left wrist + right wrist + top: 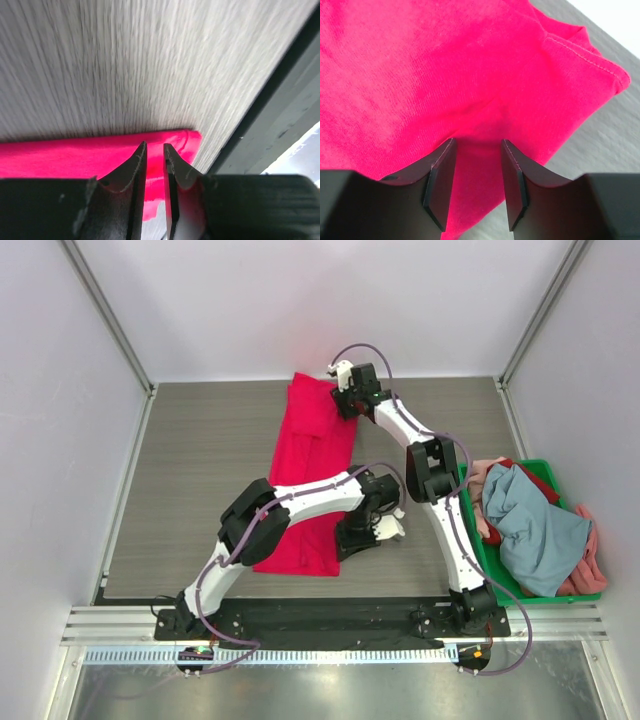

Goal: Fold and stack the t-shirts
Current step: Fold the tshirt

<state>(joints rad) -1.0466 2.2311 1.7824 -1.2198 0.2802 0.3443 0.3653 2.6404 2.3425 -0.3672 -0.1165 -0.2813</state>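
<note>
A bright crimson-red t-shirt [310,470] lies folded into a long strip on the wooden table, running from the far middle toward the near edge. My right gripper [345,402] is at the strip's far right end. In the right wrist view it [477,141] is open, its jaws astride the red cloth [445,75] near a hemmed corner. My left gripper [372,530] is by the strip's near right edge. In the left wrist view it [155,144] has its jaws a narrow gap apart over the shirt's corner [75,155], with nothing visibly between them.
A green crate [540,593] at the right holds a heap of a grey-blue shirt [535,525], a salmon-pink one [592,560] and a red one [537,478]. White walls with metal posts surround the table. A dark rail runs along the near edge [330,620].
</note>
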